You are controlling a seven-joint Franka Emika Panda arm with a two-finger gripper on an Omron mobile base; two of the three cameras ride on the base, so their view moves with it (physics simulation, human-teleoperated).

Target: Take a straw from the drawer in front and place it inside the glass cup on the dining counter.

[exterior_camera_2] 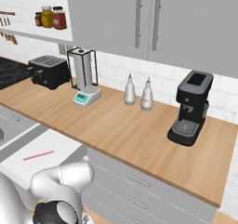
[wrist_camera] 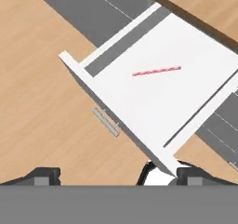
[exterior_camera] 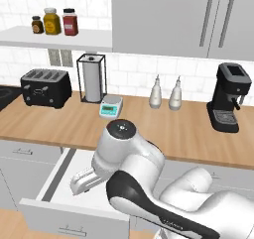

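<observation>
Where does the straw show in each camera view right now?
Left base view: cannot pick it out; the arm covers much of the open drawer.
Right base view: straw lies lower left, on the drawer's white floor.
Hand view: straw lies upper centre.
Shared landmark: the drawer's white interior.

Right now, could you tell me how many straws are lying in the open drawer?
1. A single straw lies flat on the white floor of the drawer, alone near its middle; the arm hides part of the drawer in the base views.
</observation>
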